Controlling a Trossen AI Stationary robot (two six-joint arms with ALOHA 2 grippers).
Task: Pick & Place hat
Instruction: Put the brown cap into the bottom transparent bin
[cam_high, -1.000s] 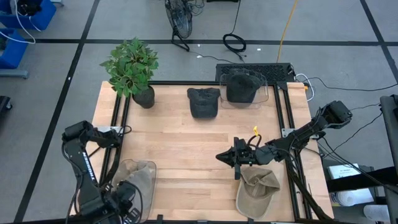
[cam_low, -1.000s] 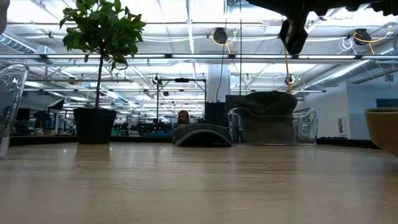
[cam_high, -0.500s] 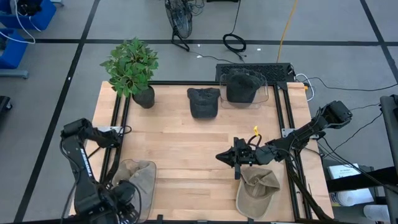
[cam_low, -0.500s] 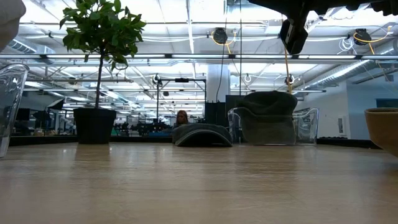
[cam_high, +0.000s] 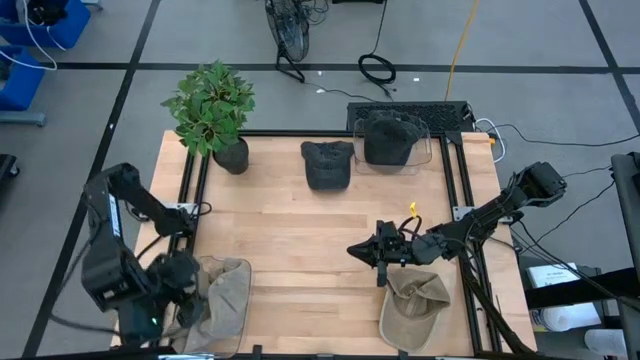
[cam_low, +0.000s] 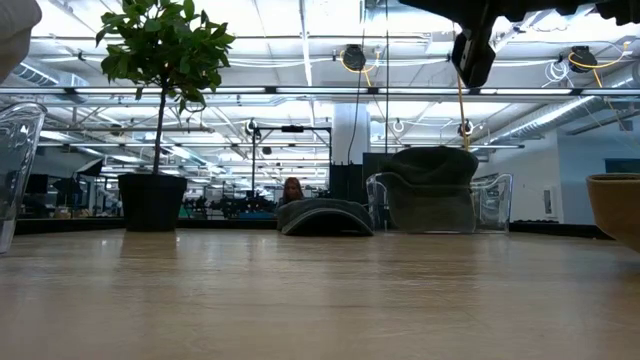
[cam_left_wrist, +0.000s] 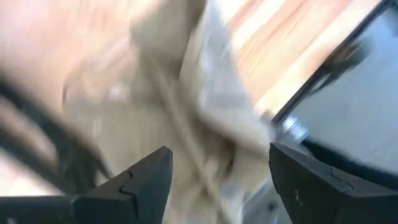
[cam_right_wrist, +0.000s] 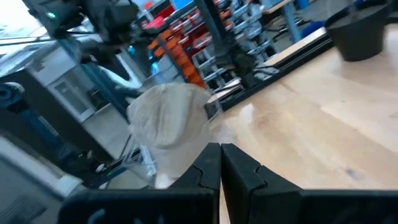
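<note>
A tan hat (cam_high: 222, 295) rests on a clear stand (cam_low: 14, 170) at the table's near left corner; the right wrist view shows this hat (cam_right_wrist: 169, 121) too. My left gripper (cam_high: 186, 300) hovers above it, open. In the blurred left wrist view the hat (cam_left_wrist: 205, 93) lies beyond the spread fingers of that gripper (cam_left_wrist: 217, 180). My right gripper (cam_high: 364, 252) is shut with nothing in it, above the table right of centre. Just near of it, a second tan hat (cam_high: 412, 305) lies on the table. A dark hat (cam_high: 328, 163) lies on the table at the far middle.
Another dark hat (cam_high: 390, 140) sits in a clear stand at the far edge. A potted plant (cam_high: 212, 110) stands at the far left corner. Black rails (cam_high: 190, 190) run along the table's left and right sides. Bare wood (cam_high: 290, 240) lies across the middle.
My left arm has risen above the tan hat at the near left corner. The hat stays on its clear stand, and more of it shows now. My right arm has kept still.
</note>
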